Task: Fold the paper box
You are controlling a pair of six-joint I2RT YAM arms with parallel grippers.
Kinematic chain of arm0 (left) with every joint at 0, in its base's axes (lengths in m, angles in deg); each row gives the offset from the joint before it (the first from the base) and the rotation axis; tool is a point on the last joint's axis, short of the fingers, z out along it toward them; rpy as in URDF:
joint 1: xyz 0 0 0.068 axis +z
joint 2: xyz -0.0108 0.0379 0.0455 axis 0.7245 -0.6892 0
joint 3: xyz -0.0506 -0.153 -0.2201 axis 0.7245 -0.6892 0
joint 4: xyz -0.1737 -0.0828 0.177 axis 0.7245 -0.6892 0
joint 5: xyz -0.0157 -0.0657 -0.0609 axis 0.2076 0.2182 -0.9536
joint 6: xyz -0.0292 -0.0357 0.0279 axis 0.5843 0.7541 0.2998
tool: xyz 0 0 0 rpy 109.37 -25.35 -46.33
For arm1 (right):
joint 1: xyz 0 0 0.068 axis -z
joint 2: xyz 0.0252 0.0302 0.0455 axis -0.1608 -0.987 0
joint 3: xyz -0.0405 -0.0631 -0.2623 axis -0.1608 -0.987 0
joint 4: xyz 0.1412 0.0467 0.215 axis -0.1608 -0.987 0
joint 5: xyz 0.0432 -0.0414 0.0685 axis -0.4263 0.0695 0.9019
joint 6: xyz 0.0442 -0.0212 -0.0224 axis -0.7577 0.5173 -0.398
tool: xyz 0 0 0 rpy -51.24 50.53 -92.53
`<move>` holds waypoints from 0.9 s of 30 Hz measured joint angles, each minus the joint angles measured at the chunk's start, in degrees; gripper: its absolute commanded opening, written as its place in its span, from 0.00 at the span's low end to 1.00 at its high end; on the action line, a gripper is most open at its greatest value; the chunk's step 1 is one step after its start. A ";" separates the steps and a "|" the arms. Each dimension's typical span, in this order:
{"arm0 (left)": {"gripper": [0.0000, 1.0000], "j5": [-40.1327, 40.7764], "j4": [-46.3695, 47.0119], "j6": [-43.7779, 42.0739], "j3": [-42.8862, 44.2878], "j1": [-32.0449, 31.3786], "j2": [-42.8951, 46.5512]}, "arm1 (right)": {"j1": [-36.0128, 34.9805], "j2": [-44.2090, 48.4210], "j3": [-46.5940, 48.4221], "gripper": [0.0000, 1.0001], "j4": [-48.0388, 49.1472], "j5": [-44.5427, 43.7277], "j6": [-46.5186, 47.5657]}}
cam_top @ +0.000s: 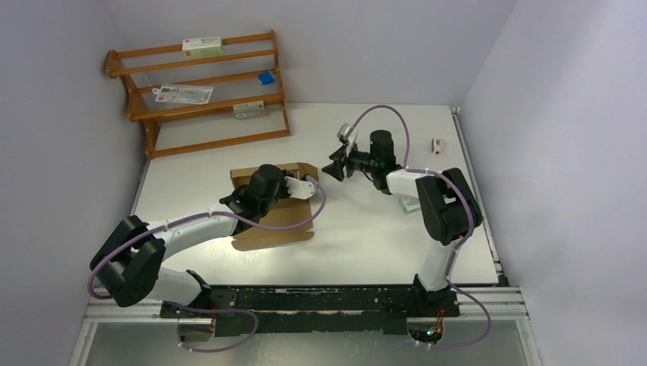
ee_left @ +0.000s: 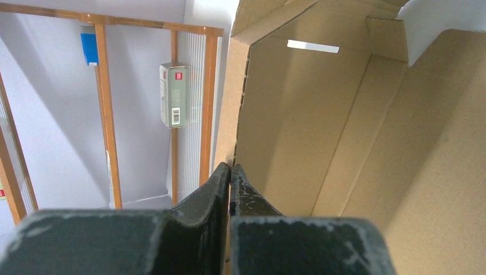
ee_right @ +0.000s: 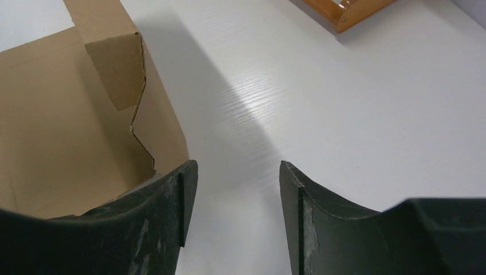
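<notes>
Status: paper box point(cam_top: 267, 238) lies left of table centre, in front of the wooden rack point(cam_top: 200, 95). It is partly erected, with its base flat on the white table point(cam_top: 366, 236) and its far walls raised.

I have the left gripper point(ee_left: 230, 169) clenched on the top edge of one upright side wall, with only the card between the fingers. My guess is that this pins the wall upright so a neighbouring flap can fold against it.

The right gripper point(ee_right: 235, 172) hangs just beside the box's right end, fingers spread and grasping nothing. It is probably placed to nudge the corner tab point(ee_right: 112, 63) inward.

Material: plain brown corrugated board with a matte fibrous face, stepped die-cut edges and crisp score lines. A white strip point(ee_left: 312, 46) sits on one inner panel.
</notes>
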 measured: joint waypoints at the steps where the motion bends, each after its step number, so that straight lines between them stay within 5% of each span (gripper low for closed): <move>1: 0.05 0.00 0.00 0.00 0.00 -0.02 0.00 | 0.00 -0.07 0.00 0.57 0.35 -0.15 -0.15; 27: 0.05 -0.28 -2.62 0.37 0.90 -0.72 0.20 | -4.26 -3.39 1.90 0.55 4.85 11.76 -1.66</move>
